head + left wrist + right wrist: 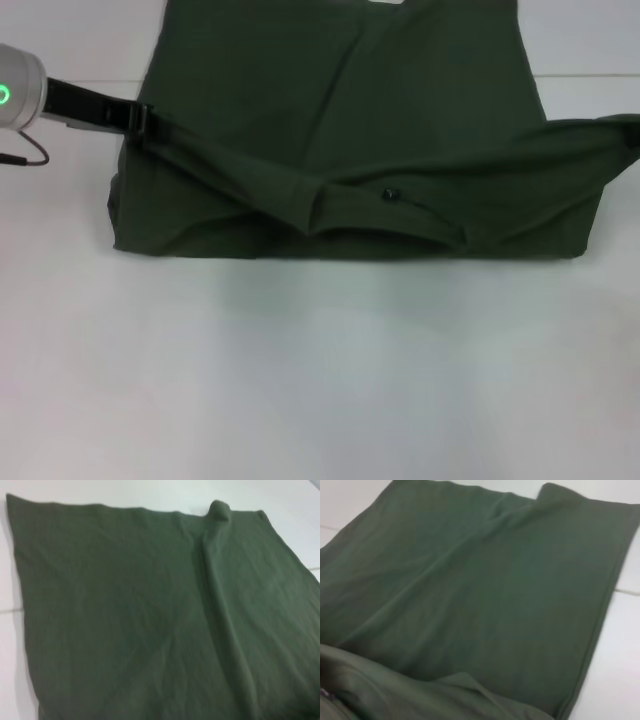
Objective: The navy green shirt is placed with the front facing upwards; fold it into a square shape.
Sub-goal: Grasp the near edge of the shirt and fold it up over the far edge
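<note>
Plain dark olive-green shirt (340,120).

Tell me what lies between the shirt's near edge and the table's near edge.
Nothing: head view shows only bare white table in front of the navy green shirt.

White table (320,380) (pale, glossy) under the navy green shirt (340,110)

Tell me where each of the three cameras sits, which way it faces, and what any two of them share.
Head view: on the robot's head, looking forward and down at the shirt on the white table; the left arm reaches in and grips the shirt's raised near edge.
Left wrist view: on the left wrist, looking across the flat shirt; no robot parts show.
Right wrist view: on the right wrist, looking across the shirt; no robot parts show.
Shared: all three show the shirt and table.
</note>
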